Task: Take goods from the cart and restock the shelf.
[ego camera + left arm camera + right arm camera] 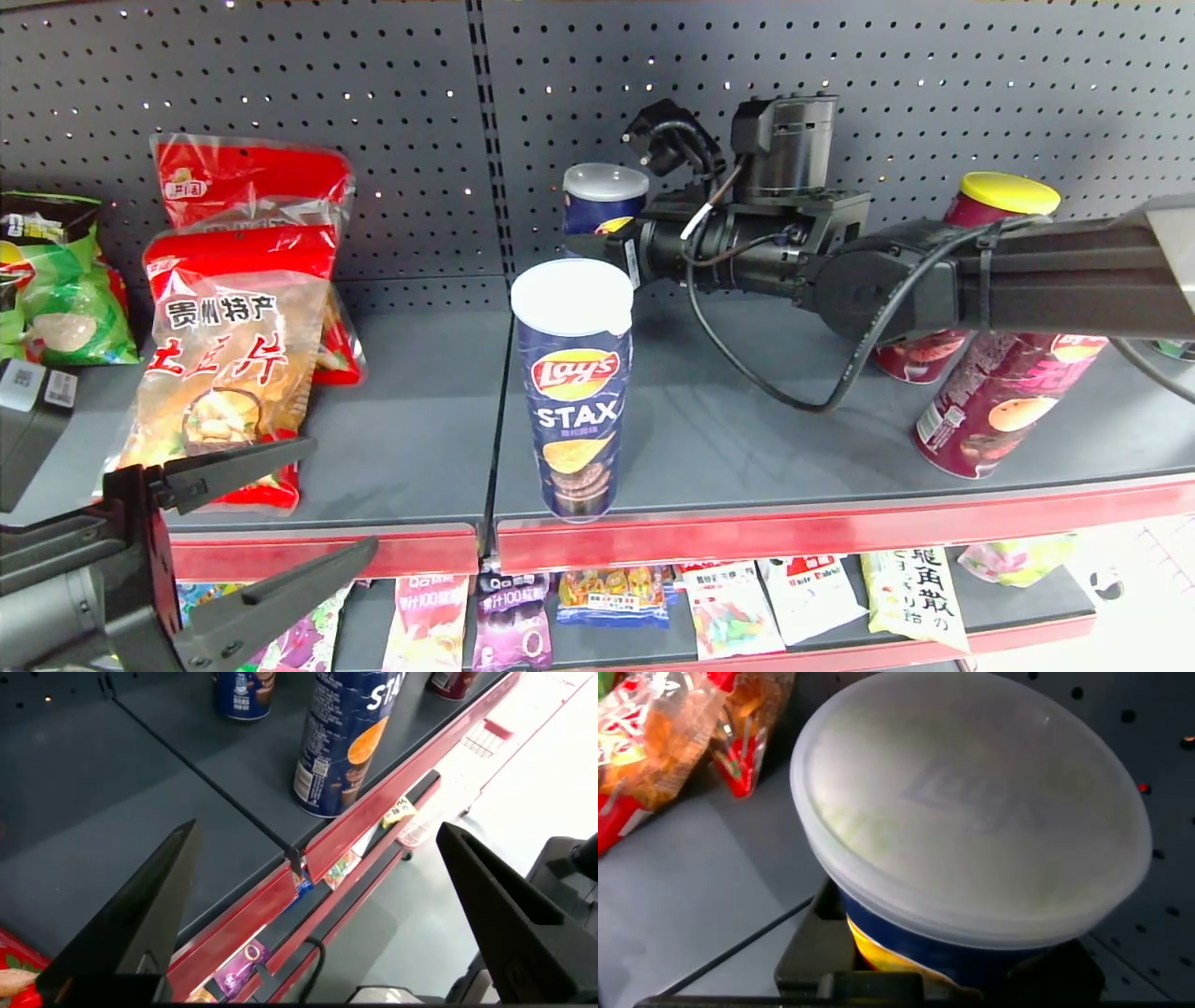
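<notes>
A blue chip can (574, 387) with a white lid stands upright at the front of the grey shelf (411, 439). Behind it, near the pegboard, a second blue chip can (602, 199) with a clear lid sits between the fingers of my right gripper (597, 241), which is shut on it. The right wrist view looks down on that can's lid (971, 812), with my right gripper (934, 963) around the body below. My left gripper (266, 518) is open and holds nothing, by the shelf's front edge at the left. Past my left gripper (318, 924), the left wrist view has both cans (341, 737).
Red snack bags (243, 308) and a green bag (56, 280) lean at the shelf's left. Maroon cans (999, 392) stand at the right, one with a yellow lid (1010, 192). The shelf has a red front lip (747, 532). Small packets (728, 607) line the lower shelf.
</notes>
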`<state>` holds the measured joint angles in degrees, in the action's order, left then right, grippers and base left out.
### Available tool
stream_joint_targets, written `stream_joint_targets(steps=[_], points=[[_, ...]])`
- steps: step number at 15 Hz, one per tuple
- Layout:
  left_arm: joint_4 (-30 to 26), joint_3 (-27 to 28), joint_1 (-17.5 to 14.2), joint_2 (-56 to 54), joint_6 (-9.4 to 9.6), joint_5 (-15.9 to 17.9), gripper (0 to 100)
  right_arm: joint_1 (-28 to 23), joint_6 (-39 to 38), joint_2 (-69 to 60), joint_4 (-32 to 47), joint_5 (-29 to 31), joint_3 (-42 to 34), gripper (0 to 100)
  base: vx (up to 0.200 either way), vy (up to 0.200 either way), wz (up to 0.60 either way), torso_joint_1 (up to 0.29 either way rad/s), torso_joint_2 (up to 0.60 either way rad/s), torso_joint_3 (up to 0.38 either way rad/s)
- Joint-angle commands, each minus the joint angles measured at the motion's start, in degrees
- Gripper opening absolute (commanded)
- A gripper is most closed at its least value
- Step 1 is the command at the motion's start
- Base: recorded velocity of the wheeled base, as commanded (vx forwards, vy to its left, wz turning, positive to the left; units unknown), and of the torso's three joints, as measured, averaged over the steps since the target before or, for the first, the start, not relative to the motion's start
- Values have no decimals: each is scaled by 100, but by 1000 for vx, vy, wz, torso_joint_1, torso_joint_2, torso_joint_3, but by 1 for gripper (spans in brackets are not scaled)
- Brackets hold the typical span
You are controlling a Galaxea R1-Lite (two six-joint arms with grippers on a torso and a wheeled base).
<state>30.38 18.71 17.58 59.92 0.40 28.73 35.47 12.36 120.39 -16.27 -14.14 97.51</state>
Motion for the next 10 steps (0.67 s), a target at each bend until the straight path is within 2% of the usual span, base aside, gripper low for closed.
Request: stream_joint_targets(steps=[1, 10], points=[[3, 10, 0, 11, -5, 1, 100, 12, 3, 133, 10, 8, 145, 0, 0, 0, 0, 0, 0, 0], [-6, 10, 9, 55, -5, 1, 100, 100, -23, 177, 45, 25, 216, 0, 0, 0, 0, 0, 0, 0]])
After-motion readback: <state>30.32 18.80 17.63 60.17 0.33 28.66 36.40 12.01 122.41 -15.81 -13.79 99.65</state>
